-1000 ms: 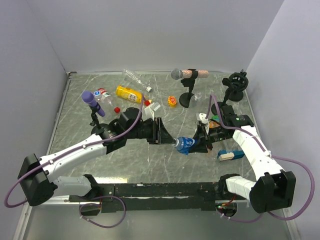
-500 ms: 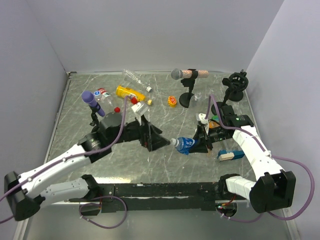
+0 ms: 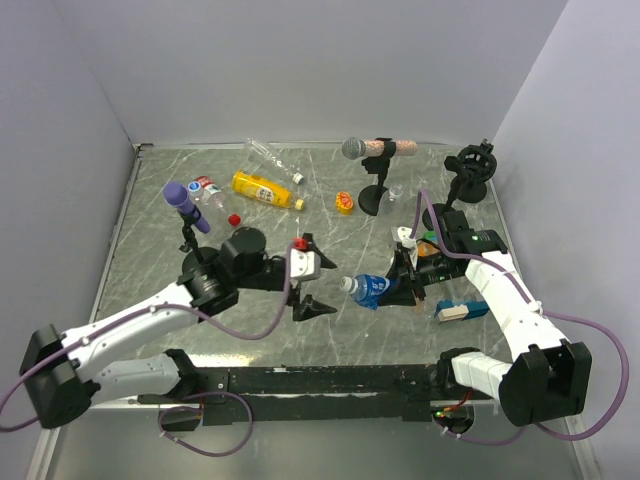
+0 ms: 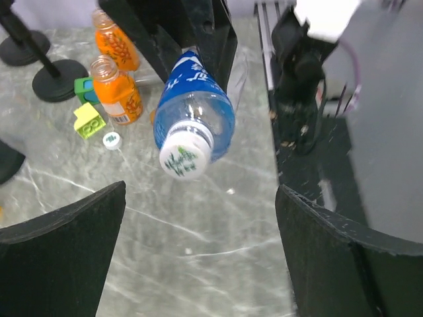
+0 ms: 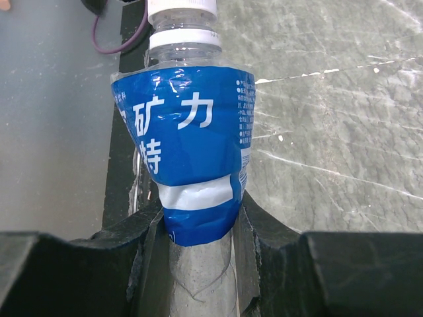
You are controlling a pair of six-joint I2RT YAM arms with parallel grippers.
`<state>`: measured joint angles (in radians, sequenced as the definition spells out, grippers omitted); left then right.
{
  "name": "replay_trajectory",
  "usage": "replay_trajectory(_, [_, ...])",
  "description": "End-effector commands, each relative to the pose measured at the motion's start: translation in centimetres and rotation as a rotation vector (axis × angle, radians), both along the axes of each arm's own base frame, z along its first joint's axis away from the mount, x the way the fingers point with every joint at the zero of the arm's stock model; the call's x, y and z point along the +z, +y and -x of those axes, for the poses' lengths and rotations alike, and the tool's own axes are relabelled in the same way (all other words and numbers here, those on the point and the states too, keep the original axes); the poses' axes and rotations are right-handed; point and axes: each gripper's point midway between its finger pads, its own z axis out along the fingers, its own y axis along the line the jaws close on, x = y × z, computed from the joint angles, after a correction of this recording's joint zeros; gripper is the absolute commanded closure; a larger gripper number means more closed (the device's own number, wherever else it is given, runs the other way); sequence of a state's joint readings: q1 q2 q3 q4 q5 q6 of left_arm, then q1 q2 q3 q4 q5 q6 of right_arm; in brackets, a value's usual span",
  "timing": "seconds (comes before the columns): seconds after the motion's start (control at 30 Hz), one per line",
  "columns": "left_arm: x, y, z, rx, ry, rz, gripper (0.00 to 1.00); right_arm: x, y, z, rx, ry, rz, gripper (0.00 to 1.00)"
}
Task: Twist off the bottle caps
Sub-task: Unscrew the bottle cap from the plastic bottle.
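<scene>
A clear bottle with a blue label [image 3: 374, 291] hangs tilted above the table, its base pinched in my shut right gripper [image 3: 398, 284]. The right wrist view shows the label [image 5: 186, 135] between the fingers [image 5: 263, 239], the white cap [image 5: 182, 9] at the far end. My left gripper [image 3: 312, 275] stands wide open just left of the cap [image 3: 347, 284], not touching it. From the left wrist, the capped neck [image 4: 185, 157] points at the gap between the black fingers [image 4: 63, 254]. A red cap [image 3: 233, 219] lies on the table.
A yellow bottle [image 3: 262, 189], a clear bottle [image 3: 268, 156] and a red-labelled one [image 3: 206, 193] lie at the back left. Purple microphone [image 3: 186, 206] and grey microphone [image 3: 364, 149] stand on stands. Two orange bottles [image 4: 117, 94], a yellow-green block [image 4: 88, 119] and a loose white cap [image 4: 111, 139] sit beyond the held bottle.
The left gripper has opened wide near the bottle's cap end, turning as it did so. The right gripper and bottle have stayed put.
</scene>
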<state>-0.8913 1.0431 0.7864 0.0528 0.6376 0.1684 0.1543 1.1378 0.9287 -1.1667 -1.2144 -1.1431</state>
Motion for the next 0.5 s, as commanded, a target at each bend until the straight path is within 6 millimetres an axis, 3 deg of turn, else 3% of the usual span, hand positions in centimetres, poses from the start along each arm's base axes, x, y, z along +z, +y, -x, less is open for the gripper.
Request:
replay_trajectory(0.0, [1.3,-1.7,-0.5,-0.145,-0.201,-0.022,0.01,0.3,0.3,-0.3,0.014,-0.042,-0.027,0.84])
replay_trajectory(0.13, [0.7,-2.6,-0.9,-0.164,-0.183,-0.025,0.05,0.3,0.2,-0.3,0.015,-0.043,-0.025,0.84])
replay_trajectory(0.47, [1.6,-3.4,-1.2,-0.167,-0.174,-0.002,0.27,0.4,0.3,-0.1,0.019,-0.043,-0.028,0.84])
